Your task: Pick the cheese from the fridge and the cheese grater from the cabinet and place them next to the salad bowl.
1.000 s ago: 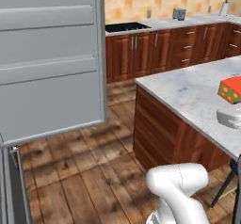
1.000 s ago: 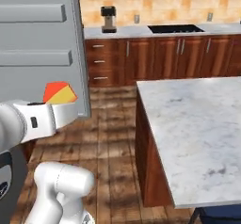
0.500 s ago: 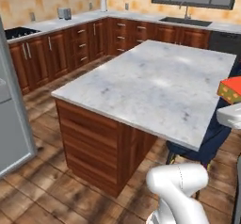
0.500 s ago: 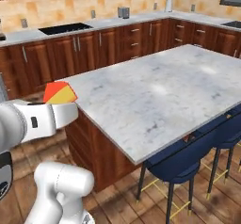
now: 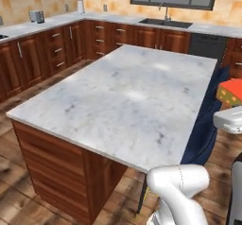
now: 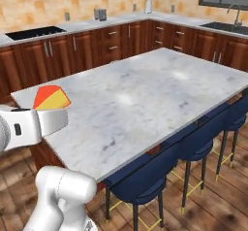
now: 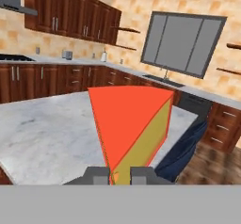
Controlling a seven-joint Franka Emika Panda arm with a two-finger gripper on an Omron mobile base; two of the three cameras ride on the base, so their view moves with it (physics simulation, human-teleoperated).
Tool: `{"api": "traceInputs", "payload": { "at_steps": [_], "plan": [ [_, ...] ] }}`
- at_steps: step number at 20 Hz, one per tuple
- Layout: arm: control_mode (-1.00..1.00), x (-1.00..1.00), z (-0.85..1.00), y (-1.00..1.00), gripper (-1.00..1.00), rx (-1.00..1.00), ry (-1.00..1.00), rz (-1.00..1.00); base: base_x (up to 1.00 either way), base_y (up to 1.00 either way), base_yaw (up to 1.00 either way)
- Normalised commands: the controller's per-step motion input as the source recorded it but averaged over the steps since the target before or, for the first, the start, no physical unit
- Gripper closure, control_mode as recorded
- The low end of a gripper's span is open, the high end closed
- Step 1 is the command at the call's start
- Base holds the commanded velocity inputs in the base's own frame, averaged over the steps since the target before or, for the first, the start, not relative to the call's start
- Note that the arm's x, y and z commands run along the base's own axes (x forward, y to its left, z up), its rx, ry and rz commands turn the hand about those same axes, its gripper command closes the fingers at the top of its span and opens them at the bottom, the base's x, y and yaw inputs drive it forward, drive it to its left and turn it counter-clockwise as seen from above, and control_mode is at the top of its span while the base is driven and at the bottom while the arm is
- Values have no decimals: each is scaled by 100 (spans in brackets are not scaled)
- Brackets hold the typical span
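1. My gripper [image 7: 119,175] is clamped on the cheese [image 7: 133,124], its red rind face toward my hand camera.
2. I hold the wedge in the air beside the marble island [image 6: 145,99], level with its near edge.
3. Dark blue stools [image 6: 145,179] line the island's side.
4. A sink [image 5: 163,22] sits under the window [image 7: 182,45].
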Motion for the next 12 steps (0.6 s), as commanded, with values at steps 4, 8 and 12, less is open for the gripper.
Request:
{"api": "traceInputs", "payload": {
  "at_steps": [4, 8, 12],
  "plan": [
    [100, 0, 0, 0, 100, 0, 0, 0, -14, -100, -1],
    [100, 0, 0, 0, 100, 0, 0, 0, -100, -100, -9],
    [100, 0, 0, 0, 100, 0, 0, 0, -84, -100, -2]
  ]
}}
